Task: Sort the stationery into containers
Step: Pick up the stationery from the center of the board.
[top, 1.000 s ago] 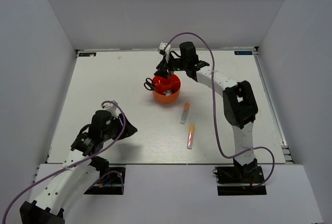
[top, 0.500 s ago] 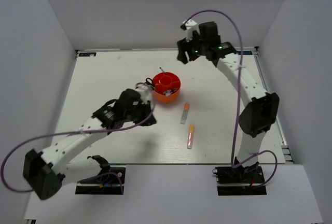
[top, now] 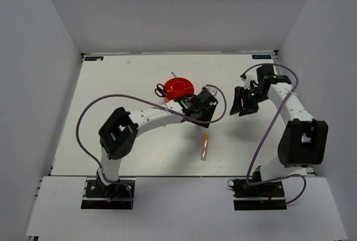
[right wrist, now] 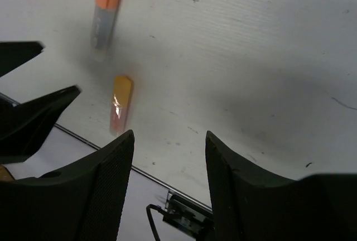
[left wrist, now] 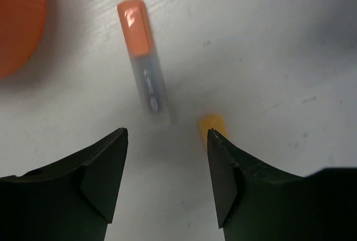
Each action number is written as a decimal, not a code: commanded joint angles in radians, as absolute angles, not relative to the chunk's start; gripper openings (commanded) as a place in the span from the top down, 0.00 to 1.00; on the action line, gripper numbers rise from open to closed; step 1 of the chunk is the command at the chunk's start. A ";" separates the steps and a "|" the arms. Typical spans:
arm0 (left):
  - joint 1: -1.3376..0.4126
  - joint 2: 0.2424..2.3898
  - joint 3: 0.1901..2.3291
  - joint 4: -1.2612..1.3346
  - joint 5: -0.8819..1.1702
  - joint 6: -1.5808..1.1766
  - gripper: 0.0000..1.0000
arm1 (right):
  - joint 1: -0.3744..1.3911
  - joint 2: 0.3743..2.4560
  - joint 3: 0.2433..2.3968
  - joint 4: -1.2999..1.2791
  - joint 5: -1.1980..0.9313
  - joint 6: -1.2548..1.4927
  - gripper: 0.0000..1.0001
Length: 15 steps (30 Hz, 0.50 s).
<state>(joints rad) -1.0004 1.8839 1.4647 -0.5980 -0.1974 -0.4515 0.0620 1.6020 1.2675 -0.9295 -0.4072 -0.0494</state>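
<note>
I count two orange-capped marker sticks (right wrist: 105, 6) (right wrist: 121, 102), one round orange organiser (top: 187, 82), and one pair of scissors (top: 160, 90).

White bench (top: 111, 96) with faint scuffs and a thin dark rim, enclosed by plain pale grey walls (top: 178, 12) at back, left and right; even, diffuse lighting, soft shadows.

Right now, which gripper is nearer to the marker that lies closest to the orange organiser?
Left. The left gripper hangs open just above the marker, which lies slightly ahead of its fingertips. The right gripper is off to the marker's right, clearly apart from it.
</note>
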 commanded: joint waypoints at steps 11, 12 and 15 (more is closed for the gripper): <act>-0.936 2.149 1.766 -0.652 -0.232 -0.416 0.35 | -0.109 1.434 1.026 -0.686 -0.716 0.092 0.43; -0.934 2.155 1.770 -0.652 -0.236 -0.414 0.35 | -0.115 1.437 1.028 -0.692 -0.729 0.091 0.43; -0.934 2.190 1.790 -0.647 -0.259 -0.417 0.35 | -0.136 1.439 1.034 -0.698 -0.747 0.072 0.43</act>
